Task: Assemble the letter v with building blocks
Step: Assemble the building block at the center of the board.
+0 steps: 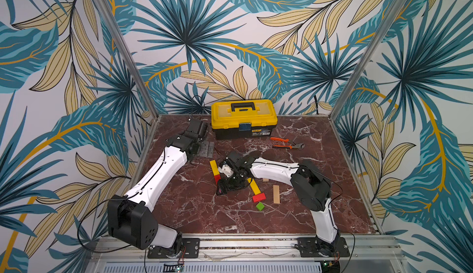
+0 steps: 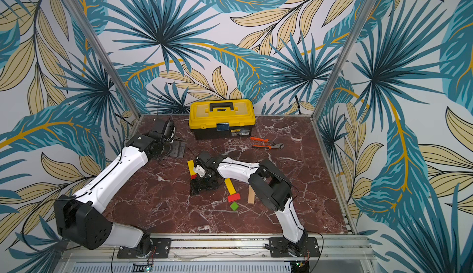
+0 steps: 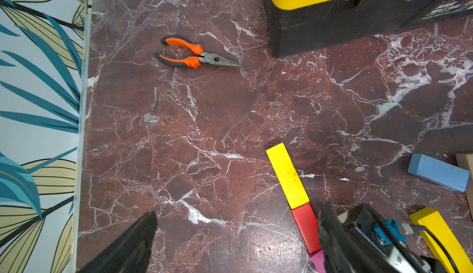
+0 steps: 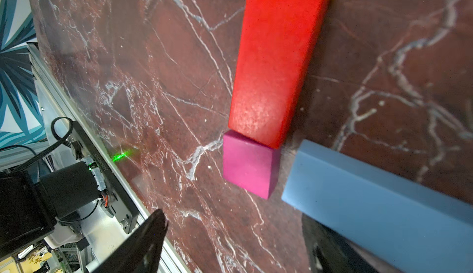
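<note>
Painted wood, likely light, stiff, bit slick. Blue bar (image 4: 378, 212) sits beside magenta cube (image 4: 249, 164), against one finger of my right gripper (image 4: 234, 216), fingers wide, nothing clamped. Best pinch: long sides, mid-length. Left gripper (image 3: 240, 210) wide, empty

Walls (image 1: 243, 7): white wallpaper with teal and tan leaves.
Corner posts (image 1: 129, 61): bare aluminium.
Tabletop (image 1: 204, 212): red-brown marble, white-veined, beneath left gripper (image 3: 240, 210).
</note>
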Tool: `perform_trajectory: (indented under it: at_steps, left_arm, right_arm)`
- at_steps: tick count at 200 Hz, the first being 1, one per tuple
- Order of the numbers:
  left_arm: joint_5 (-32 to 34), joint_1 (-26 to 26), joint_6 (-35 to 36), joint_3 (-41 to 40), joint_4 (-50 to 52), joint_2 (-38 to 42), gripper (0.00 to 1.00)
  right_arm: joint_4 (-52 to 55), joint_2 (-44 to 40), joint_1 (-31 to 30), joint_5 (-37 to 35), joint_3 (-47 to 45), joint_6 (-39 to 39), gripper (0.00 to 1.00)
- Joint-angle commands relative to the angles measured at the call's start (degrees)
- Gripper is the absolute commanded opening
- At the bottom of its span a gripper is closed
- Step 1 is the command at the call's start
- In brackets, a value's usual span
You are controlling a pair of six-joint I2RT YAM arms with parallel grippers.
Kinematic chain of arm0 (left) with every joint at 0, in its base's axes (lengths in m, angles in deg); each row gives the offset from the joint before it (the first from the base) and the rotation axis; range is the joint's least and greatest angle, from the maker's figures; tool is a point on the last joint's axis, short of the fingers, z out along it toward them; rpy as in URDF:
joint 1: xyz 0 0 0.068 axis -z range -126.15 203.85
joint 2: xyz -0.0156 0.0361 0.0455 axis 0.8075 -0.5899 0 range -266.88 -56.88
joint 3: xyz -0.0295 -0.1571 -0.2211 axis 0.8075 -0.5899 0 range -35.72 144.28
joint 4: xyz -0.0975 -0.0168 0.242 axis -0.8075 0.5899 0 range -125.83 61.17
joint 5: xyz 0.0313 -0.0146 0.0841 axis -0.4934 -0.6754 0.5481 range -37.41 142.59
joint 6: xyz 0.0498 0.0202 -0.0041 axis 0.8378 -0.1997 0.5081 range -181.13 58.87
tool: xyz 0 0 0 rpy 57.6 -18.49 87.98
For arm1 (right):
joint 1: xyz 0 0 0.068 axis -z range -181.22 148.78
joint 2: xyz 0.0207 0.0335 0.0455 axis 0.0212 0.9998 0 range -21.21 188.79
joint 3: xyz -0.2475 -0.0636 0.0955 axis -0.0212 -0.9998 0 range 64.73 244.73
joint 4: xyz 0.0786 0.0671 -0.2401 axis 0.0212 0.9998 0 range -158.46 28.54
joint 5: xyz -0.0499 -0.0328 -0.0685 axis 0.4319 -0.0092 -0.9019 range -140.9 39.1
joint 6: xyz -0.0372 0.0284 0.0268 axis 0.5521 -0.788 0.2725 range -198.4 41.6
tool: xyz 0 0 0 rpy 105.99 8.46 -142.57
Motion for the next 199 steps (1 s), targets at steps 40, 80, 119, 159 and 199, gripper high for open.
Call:
perform_trajectory:
  at_steps: [40,80,119,159,199]
  left_arm:
    - [-0.11,-0.53,0.49,-0.73,-0.8,-0.18,0.99]
    - [-0.21,-0.54,0.44,-0.69,-0.78,-0.04,0.99]
    - [-0.17,-0.54,0.41,-0.68,-0.85,0.02,0.99]
    - [-0.16,-0.51,0.41,-0.71,-0.84,0.02,1.0]
    - [-0.16,-0.55,0.42,-0.78,-0.82,-0.11,0.99]
  right_arm:
    - [2.94,-3.22,-0.57,-1.17,-1.5,1.14,0.85]
    - [5.11,-8.87,0.65,-4.85,-4.01,1.62,0.85]
    - [4.94,-9.28,3.3,-5.98,-4.19,1.84,0.86]
    - [4.33,-6.58,5.96,-5.68,-2.77,2.25,0.86]
    - [3.93,-3.66,6.33,-4.85,-1.49,2.69,0.86]
